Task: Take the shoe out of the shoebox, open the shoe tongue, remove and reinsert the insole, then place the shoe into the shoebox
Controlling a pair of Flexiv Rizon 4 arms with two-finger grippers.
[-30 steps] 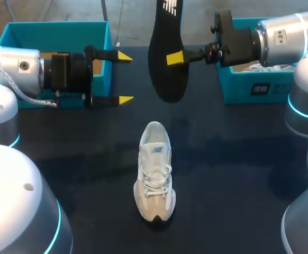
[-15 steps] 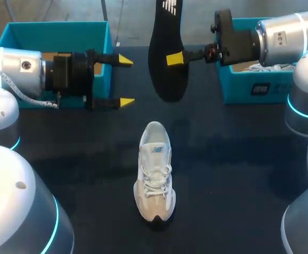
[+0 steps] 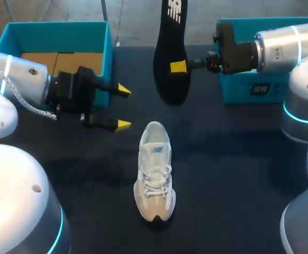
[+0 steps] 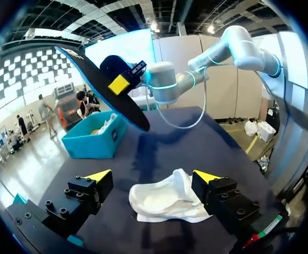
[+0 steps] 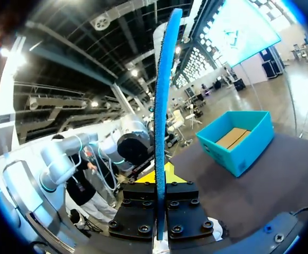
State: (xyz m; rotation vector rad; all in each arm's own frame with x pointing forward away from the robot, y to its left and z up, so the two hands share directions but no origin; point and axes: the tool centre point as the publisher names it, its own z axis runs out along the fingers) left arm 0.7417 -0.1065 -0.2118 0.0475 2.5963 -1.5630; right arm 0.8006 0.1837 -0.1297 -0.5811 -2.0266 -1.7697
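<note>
Here, the right gripper (image 3: 178,66) is seen clamped on the black insole (image 3: 171,53), its yellow tips pressed together against the two faces near the middle of its length. The insole is held in the air above the far part of the dark table (image 3: 233,159), roughly upright, with one end hanging down toward the table. In the right wrist view the insole (image 5: 161,106) is shown edge-on as a thin blue strip rising from between the closed fingers of the right gripper (image 5: 161,177).

The left gripper (image 3: 122,107) is spread wide, and nothing is held or touched by its fingers. In the left wrist view the white shoe (image 4: 167,201) is found on the table just ahead of the left gripper (image 4: 153,175), apart from both tips, with the insole (image 4: 106,87) raised beyond it.

The right arm (image 3: 281,47) is stretched level from the right side, in front of the right teal box (image 3: 260,87). The left arm (image 3: 16,84) is brought in from the left, angled slightly down, in front of the left teal box (image 3: 59,34), whose brown floor is exposed.

The shoe (image 3: 155,180) is set upright near the table's middle, laces up, outside both boxes and well below the insole
</note>
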